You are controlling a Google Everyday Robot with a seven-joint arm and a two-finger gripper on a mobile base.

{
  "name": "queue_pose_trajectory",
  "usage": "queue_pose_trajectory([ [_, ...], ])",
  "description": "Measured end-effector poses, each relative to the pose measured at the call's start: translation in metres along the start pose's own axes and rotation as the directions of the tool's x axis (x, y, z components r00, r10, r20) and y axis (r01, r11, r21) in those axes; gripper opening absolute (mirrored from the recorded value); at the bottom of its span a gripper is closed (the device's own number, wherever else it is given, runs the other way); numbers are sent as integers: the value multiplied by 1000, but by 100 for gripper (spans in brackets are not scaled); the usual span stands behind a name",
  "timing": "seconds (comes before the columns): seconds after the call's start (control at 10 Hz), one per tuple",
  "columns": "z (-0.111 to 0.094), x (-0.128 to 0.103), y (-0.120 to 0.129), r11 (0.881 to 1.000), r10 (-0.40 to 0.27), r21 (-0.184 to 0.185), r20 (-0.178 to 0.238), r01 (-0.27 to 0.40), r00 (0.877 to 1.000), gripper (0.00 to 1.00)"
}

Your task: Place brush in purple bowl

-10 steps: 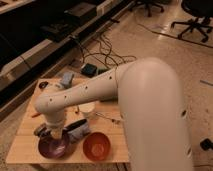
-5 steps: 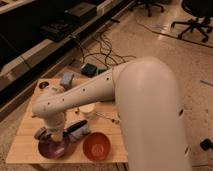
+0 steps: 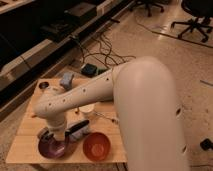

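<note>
The purple bowl (image 3: 50,149) sits at the front left of the wooden table (image 3: 25,142). My white arm reaches down from the right, and its wrist ends right over the bowl. The gripper (image 3: 53,137) hangs at the bowl's back rim, shut. The brush is hidden; the wrist and gripper cover the spot, and I cannot tell whether anything is held.
An orange-red bowl (image 3: 96,145) stands just right of the purple one, with a grey-blue object (image 3: 78,130) behind the gap between them. Further back are a white cup (image 3: 86,109), a thin silvery utensil (image 3: 106,118), a blue-grey block (image 3: 66,80) and a small dark object (image 3: 44,85). Cables lie on the floor beyond.
The wrist has sunk a little toward the purple bowl. The bowls and other objects have not moved.
</note>
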Motion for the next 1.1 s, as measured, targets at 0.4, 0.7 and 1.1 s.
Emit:
queue_pose_trajectory([
  [0.4, 2, -4, 3, 1000, -16, -7, -15, 16, 1000, 19],
  [0.7, 2, -3, 3, 1000, -15, -8, -15, 15, 1000, 19],
  [1.1, 3, -2, 3, 1000, -16, -9, -19, 16, 1000, 19],
])
